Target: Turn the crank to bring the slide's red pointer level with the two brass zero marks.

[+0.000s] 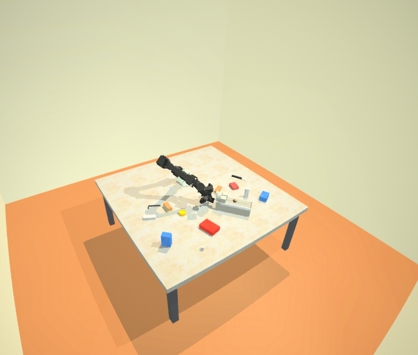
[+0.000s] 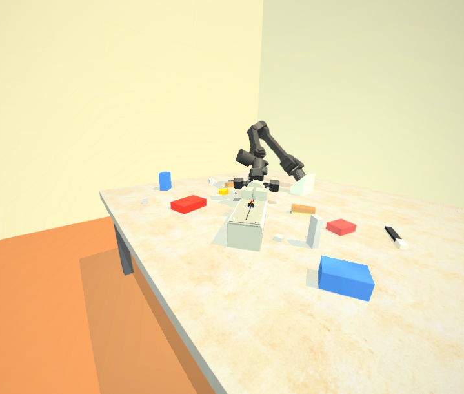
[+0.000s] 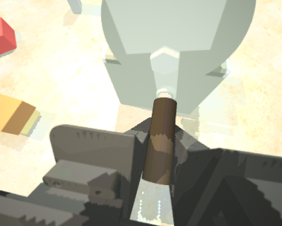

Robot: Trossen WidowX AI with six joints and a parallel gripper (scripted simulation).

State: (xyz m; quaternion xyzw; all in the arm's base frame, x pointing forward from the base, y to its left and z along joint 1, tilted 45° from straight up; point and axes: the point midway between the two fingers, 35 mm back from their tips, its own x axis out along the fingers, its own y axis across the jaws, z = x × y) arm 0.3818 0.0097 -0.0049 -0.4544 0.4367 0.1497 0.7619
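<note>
The grey-green machine [image 1: 232, 208] [image 2: 244, 235] is a long box with a slide slot on top and a round crank disc [image 3: 139, 22] at its arm-side end. The brown crank handle [image 3: 163, 141] stands out from the crank's pale arm [image 3: 165, 68]. My gripper [image 3: 158, 123] is shut on this handle, with a dark finger on each side. The red pointer [image 2: 251, 202] sits on the slide, near two small dark and yellow marks. It is too small to tell whether it is level with them. In the top and exterior views the handle is hidden.
A red block [image 1: 209, 227] [image 2: 188, 204] and a yellow disc [image 1: 182, 212] [image 2: 223, 191] lie to one side of the machine. An orange block [image 2: 302, 208] [image 3: 7, 111], a grey upright block [image 2: 314, 231], a smaller red block [image 2: 341, 227] and a blue block [image 2: 345, 278] stand on the other side.
</note>
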